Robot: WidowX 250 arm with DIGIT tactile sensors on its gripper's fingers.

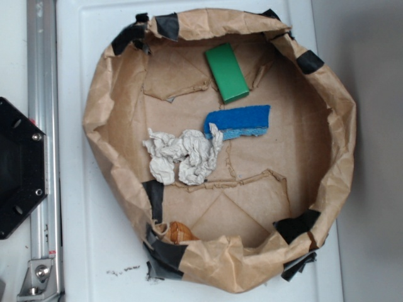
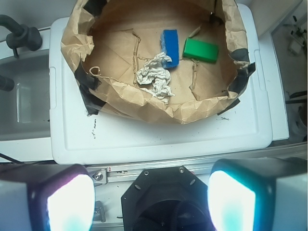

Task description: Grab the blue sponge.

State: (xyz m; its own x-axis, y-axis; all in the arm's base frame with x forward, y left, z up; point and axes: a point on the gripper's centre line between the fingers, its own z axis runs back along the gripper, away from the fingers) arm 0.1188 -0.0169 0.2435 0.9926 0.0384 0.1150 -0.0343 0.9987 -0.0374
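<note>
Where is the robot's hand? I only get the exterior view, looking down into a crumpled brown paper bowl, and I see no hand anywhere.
Observer: The wrist view shows its two fingers at the bottom edge. They are wide apart with nothing between them, outside the crumpled brown paper bowl.
Operator: Are they anywhere near the flat blue rectangular sponge?
Observer: No. In the wrist view the sponge lies well inside the bowl, beyond the near wall and the crumpled whitish paper wad, with nothing touching it but that wad.
</note>
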